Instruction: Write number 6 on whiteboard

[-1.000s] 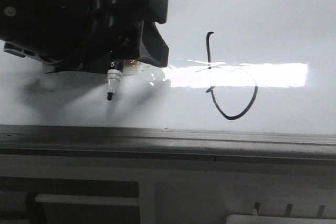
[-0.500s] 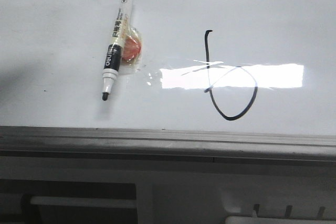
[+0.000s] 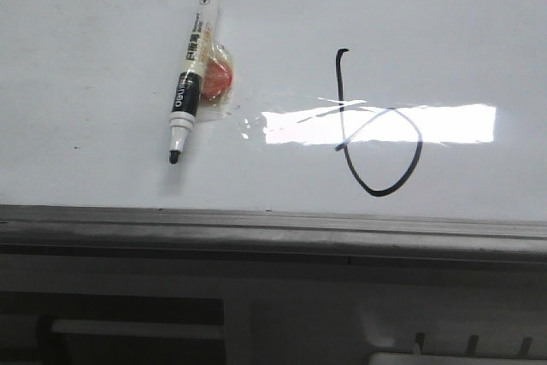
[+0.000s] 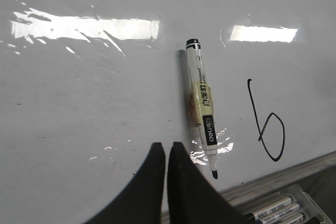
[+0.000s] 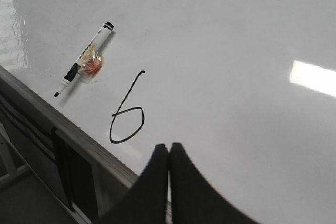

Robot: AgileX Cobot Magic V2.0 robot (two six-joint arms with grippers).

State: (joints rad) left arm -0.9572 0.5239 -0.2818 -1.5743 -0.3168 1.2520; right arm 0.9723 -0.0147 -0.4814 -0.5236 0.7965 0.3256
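Note:
The whiteboard fills the front view, with a bright glare patch across it. A black hand-drawn number 6 stands on it; the number 6 and number 6 show in both wrist views. A white and black marker lies uncapped on the board left of the 6, an orange-red lump taped to its side. No gripper appears in the front view. My left gripper is shut and empty. My right gripper is shut and empty beside the 6.
A grey metal frame edge runs along the board's near side. Below it sits a tray with several spare markers. A pale rail and dark panels lie under the frame.
Earlier the left gripper hung over the marker in the front view. It has let go and drawn back out of that view. The marker now lies free on the board.

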